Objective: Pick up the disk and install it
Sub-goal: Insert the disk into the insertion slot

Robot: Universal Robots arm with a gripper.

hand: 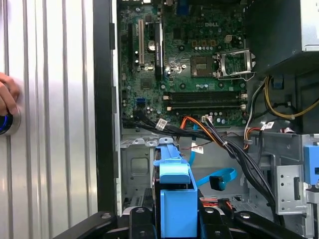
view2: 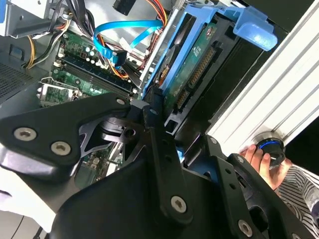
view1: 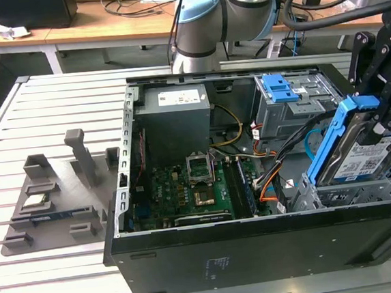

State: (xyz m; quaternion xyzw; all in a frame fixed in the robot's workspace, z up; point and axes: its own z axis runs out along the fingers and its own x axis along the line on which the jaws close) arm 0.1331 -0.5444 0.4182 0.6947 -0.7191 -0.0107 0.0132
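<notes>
The disk (view1: 362, 160) is a silver drive with a white-and-blue label in a blue carrier frame (view1: 331, 141). It hangs tilted, its lower end in the metal drive bay (view1: 303, 197) at the exterior view's right of the open computer case (view1: 212, 258). My black gripper (view1: 384, 111) is shut on the disk's upper end. In the second wrist view the disk (view2: 192, 64) shows edge-on past my dark fingers (view2: 158, 132). In the first wrist view the blue carrier (hand: 174, 194) sits between the finger links above the bay.
Inside the case lie the motherboard (view1: 185, 185), black and orange cables (view1: 270, 181), and a drive cage with a blue latch piece (view1: 279, 88). A grey fixture tray (view1: 53, 200) lies at the exterior view's left. A person's hand (view2: 259, 155) rests by a round button on the table.
</notes>
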